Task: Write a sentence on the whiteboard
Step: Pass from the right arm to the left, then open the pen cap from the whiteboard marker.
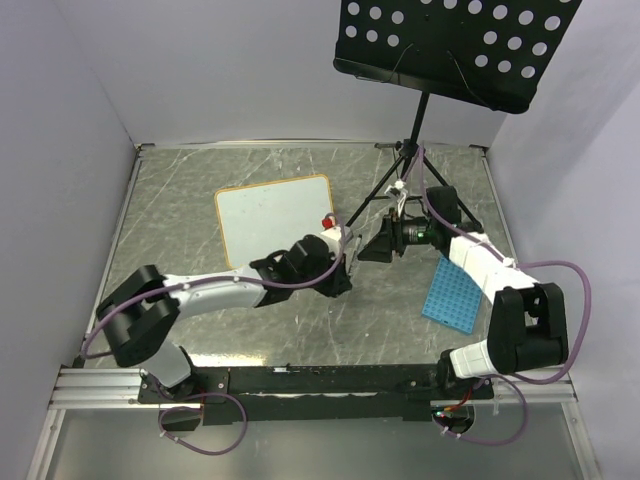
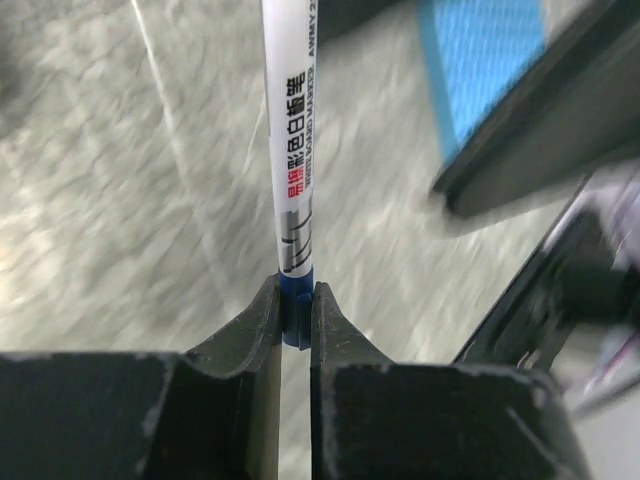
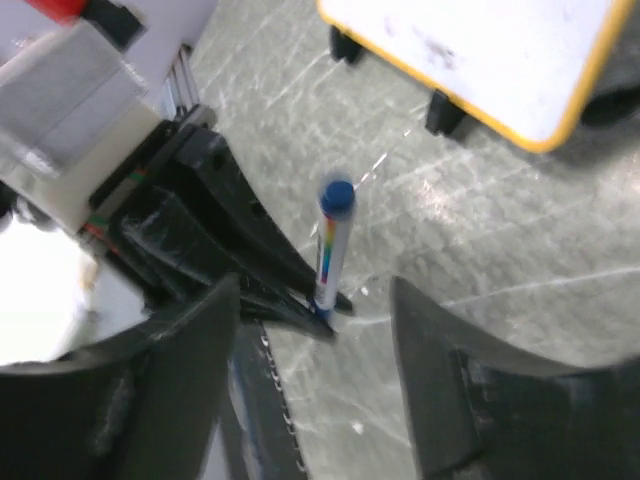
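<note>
Left fingers [image 2: 250, 335] pinch the marker [image 2: 290, 150] by its blue end; right fingers [image 3: 200, 370] stand open, empty. Whiteboard [image 1: 272, 215] lies at ten o'clock. Swing there slowly, keeping the pinch firm.

Grey and streaked with pale scratches, the table [image 1: 180, 190] bears three things around the marker [image 2: 290, 150]; the whiteboard [image 1: 270, 215], tan-framed and round-cornered, sits face up on its small black feet [image 3: 440, 112], beyond the marker and to its left; a blue grid tray [image 1: 452, 295] lies flat on the surface to the marker's right, turned at an angle to the table's edges; the tripod legs [image 1: 380, 190] of a black music stand are planted just beyond the marker, one leg slanting down toward it; a metal rail [image 1: 300, 385] runs along the table's near edge, in front of the marker
</note>
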`<move>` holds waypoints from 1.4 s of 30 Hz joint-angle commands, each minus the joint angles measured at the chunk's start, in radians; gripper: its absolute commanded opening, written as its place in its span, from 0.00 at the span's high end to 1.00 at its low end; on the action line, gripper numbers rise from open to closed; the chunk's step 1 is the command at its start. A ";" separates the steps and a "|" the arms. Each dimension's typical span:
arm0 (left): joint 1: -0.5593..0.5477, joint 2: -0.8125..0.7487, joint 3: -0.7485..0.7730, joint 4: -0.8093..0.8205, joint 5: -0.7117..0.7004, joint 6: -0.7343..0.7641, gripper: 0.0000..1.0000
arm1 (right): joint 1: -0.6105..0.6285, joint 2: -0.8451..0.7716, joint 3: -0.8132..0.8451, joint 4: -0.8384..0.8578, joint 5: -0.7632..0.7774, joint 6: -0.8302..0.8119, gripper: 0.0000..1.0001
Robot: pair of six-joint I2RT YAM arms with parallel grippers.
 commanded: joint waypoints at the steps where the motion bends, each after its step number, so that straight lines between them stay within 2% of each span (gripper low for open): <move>1: 0.048 -0.132 0.088 -0.273 0.183 0.377 0.99 | -0.029 -0.003 0.162 -0.454 -0.128 -0.515 0.22; 2: 0.062 -0.157 0.098 -0.394 0.217 0.438 0.99 | -0.035 0.004 0.174 -0.508 -0.162 -0.646 0.21; 3: 0.063 -0.169 0.111 -0.444 0.252 0.545 0.99 | -0.037 0.009 0.191 -0.546 -0.175 -0.686 0.21; 6: 0.079 -0.198 0.142 -0.588 0.329 0.713 0.99 | -0.032 0.067 0.234 -0.727 -0.273 -0.825 0.20; 9: 0.082 -0.197 0.167 -0.648 0.376 0.773 0.99 | -0.018 0.197 0.358 -1.136 -0.361 -1.170 0.20; 10: 0.083 -0.186 0.174 -0.656 0.384 0.779 0.99 | -0.014 0.287 0.395 -1.280 -0.377 -1.468 0.20; 11: 0.083 -0.179 0.182 -0.665 0.392 0.785 0.99 | -0.009 0.316 0.431 -1.394 -0.391 -1.415 0.10; 15: 0.083 -0.137 0.226 -0.682 0.420 0.790 0.99 | 0.040 0.319 0.404 -1.394 -0.385 -1.468 0.07; 17: 0.085 -0.116 0.240 -0.696 0.416 0.790 0.99 | 0.058 0.311 0.406 -1.394 -0.388 -1.473 0.00; 23: 0.092 -0.096 0.265 -0.703 0.409 0.778 0.99 | 0.089 0.285 0.404 -1.386 -0.376 -1.487 0.00; 26: 0.105 -0.091 0.266 -0.703 0.418 0.772 0.99 | 0.097 0.271 0.395 -1.334 -0.359 -1.432 0.00; 28: 0.111 -0.088 0.273 -0.703 0.430 0.767 0.99 | 0.114 0.242 0.375 -1.218 -0.331 -1.311 0.00; 31: 0.120 -0.073 0.296 -0.726 0.435 0.764 0.99 | 0.155 0.143 0.302 -0.888 -0.232 -1.017 0.00; 32: 0.131 -0.067 0.300 -0.729 0.435 0.761 0.99 | 0.166 0.064 0.271 -0.784 -0.190 -0.831 0.00; 33: 0.135 -0.067 0.305 -0.733 0.436 0.762 0.99 | 0.173 0.025 0.209 -0.599 -0.166 -0.756 0.00; 34: 0.138 -0.068 0.306 -0.736 0.444 0.764 0.99 | 0.181 -0.007 0.184 -0.532 -0.147 -0.690 0.00; 35: 0.144 -0.074 0.306 -0.734 0.446 0.764 0.99 | 0.183 -0.043 0.171 -0.506 -0.147 -0.633 0.00; 39: 0.151 -0.082 0.305 -0.739 0.482 0.775 0.99 | 0.187 -0.009 0.214 -0.613 -0.184 -0.706 0.00; 42: 0.149 -0.082 0.303 -0.742 0.512 0.776 0.99 | 0.189 0.011 0.220 -0.610 -0.201 -0.697 0.03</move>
